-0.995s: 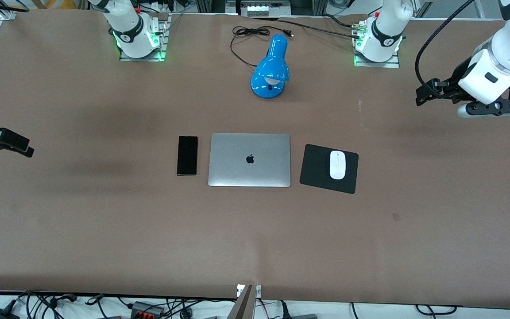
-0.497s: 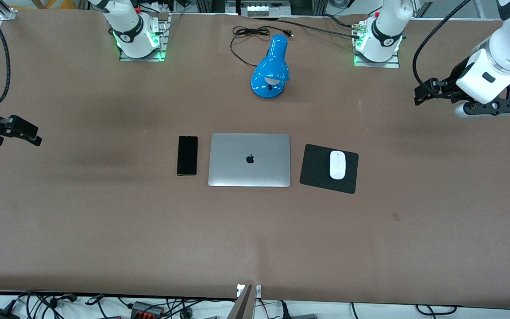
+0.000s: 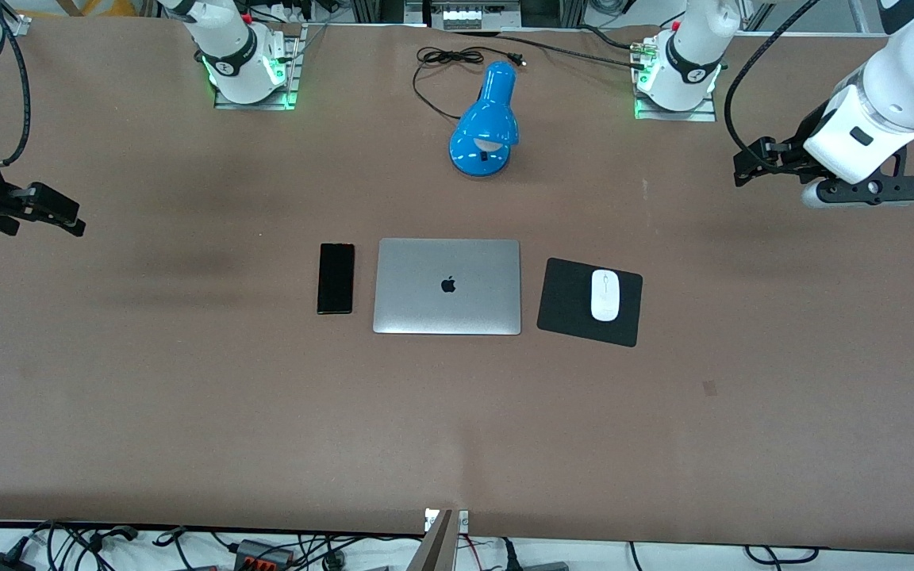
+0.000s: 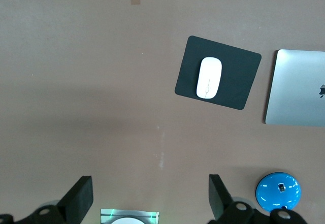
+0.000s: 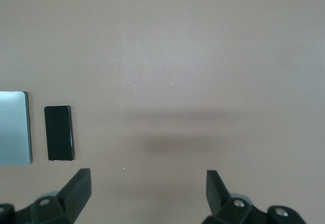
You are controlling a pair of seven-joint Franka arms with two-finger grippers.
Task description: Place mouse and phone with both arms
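Note:
The white mouse point(image 3: 604, 295) lies on a black square pad point(image 3: 564, 305) beside the closed silver laptop point(image 3: 447, 286), toward the left arm's end; it also shows in the left wrist view point(image 4: 208, 77). The black phone point(image 3: 336, 278) lies flat on the laptop's other flank, and shows in the right wrist view point(image 5: 59, 133). My left gripper point(image 3: 745, 169) point(image 4: 148, 198) is open and empty, high over bare table at the left arm's end. My right gripper point(image 3: 67, 216) point(image 5: 148, 193) is open and empty, high over bare table at the right arm's end.
A blue desk lamp point(image 3: 486, 123) lies on the table farther from the front camera than the laptop, its black cord point(image 3: 445, 59) coiled near the table's edge. The arm bases point(image 3: 243, 63) point(image 3: 683, 75) stand on that edge. The tabletop point(image 3: 457, 428) is brown.
My right gripper has moved toward the arms' bases, and slightly toward the table's middle. The phone, laptop, pad and mouse have not moved.

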